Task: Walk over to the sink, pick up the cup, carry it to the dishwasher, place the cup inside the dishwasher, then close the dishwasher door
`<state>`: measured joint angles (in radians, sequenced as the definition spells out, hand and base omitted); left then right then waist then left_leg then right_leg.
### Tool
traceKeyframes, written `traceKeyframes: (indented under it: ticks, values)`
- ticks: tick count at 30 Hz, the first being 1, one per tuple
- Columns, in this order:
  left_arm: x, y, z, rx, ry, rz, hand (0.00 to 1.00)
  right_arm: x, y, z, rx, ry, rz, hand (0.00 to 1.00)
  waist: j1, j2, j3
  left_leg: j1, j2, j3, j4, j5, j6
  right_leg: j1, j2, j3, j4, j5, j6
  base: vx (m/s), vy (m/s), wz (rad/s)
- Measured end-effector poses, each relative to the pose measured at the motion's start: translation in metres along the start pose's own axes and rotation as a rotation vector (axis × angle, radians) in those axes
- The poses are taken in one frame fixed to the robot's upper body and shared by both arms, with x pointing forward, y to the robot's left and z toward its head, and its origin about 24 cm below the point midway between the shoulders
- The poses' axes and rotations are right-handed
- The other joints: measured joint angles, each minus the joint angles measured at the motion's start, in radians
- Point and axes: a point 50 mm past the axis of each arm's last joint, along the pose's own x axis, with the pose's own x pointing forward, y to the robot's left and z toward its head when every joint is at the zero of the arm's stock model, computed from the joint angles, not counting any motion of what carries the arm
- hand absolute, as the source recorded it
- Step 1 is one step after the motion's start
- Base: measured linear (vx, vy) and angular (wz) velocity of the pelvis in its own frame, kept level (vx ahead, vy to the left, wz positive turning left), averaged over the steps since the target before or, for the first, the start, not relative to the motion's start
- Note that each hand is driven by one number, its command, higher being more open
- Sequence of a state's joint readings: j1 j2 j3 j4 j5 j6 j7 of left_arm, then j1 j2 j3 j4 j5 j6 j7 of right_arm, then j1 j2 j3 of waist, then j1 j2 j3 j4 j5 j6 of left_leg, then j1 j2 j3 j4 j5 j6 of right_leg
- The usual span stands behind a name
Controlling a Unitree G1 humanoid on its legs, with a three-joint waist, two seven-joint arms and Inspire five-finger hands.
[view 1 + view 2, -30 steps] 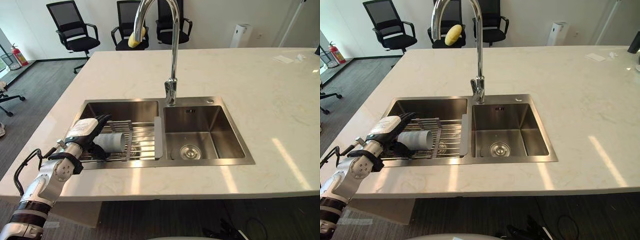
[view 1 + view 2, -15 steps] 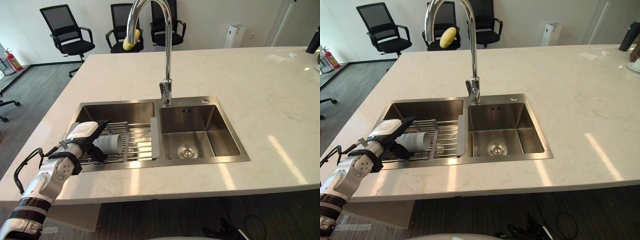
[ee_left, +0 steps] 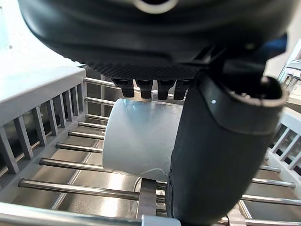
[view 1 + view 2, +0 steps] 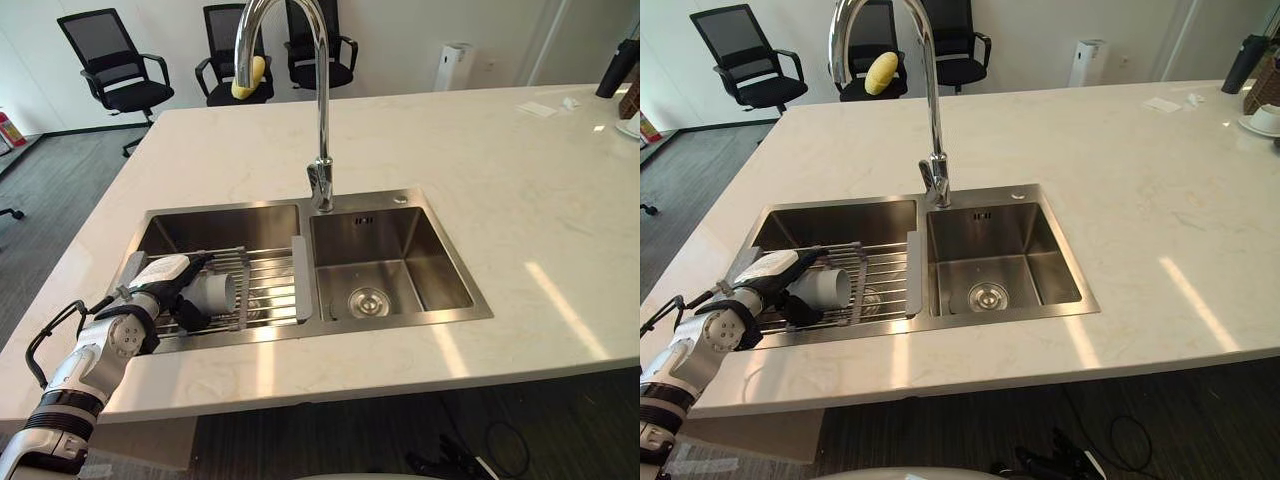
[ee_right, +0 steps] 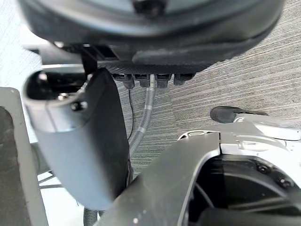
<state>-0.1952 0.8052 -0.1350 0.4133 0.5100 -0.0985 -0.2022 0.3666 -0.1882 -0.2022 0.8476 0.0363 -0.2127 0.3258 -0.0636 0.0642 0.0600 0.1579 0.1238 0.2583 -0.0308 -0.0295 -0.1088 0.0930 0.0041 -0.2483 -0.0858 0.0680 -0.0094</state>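
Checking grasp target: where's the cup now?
Eye views: cup lies sideways on the wire rack over the left sink basin, with the left robot hand open around it.

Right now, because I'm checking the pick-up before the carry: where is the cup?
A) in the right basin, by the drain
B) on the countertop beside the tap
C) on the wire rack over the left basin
C: the cup lies on its side on the wire rack across the left basin, and the left hand has its fingers and thumb spread open about it.
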Motion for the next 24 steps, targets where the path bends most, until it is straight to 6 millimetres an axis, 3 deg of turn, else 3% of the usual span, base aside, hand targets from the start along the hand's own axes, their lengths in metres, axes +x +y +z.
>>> traceKeyframes:
  ticks: [9, 16, 21, 23, 24]
  values:
    - [0.005, 0.004, -0.008, -0.023, 0.044, -0.039, 0.00, -0.001, 0.000, 0.005, -0.024, -0.017, 0.013, 1.00, -0.005, 0.006, 0.010, -0.001, 0.009, 0.014, 0.010, -0.012, -0.017, -0.008, 0.004, 0.018, 0.000, -0.003, 0.004, 0.01, 0.006, -0.06]
    - [0.004, 0.007, -0.002, -0.058, -0.044, -0.037, 0.00, -0.002, -0.001, 0.007, -0.030, -0.027, 0.032, 1.00, -0.004, 0.008, 0.022, -0.001, 0.007, 0.022, 0.016, -0.013, -0.018, -0.007, 0.006, 0.025, 0.001, -0.002, -0.001, 0.02, 0.007, -0.03]
    - [0.001, 0.019, 0.010, -0.068, -0.150, 0.045, 0.00, -0.002, 0.000, 0.007, -0.033, -0.034, 0.037, 1.00, -0.001, 0.008, 0.022, -0.003, 0.005, 0.014, 0.028, -0.011, -0.016, -0.003, 0.004, 0.024, 0.001, -0.003, -0.003, 0.00, 0.001, 0.01]
    - [-0.001, 0.029, 0.023, -0.074, -0.219, 0.104, 0.00, -0.002, 0.000, 0.006, -0.029, -0.037, 0.036, 1.00, 0.005, 0.007, 0.021, -0.006, 0.005, 0.002, 0.028, -0.009, -0.013, -0.002, 0.004, 0.017, 0.001, -0.003, -0.003, -0.01, 0.002, 0.11]
    - [-0.004, 0.039, 0.040, -0.109, -0.317, 0.169, 0.00, -0.003, 0.000, 0.005, -0.028, -0.038, 0.035, 1.00, 0.013, 0.006, 0.021, -0.009, 0.005, -0.006, 0.028, -0.007, -0.009, -0.001, 0.004, 0.009, 0.001, -0.004, -0.004, -0.02, 0.004, 0.13]
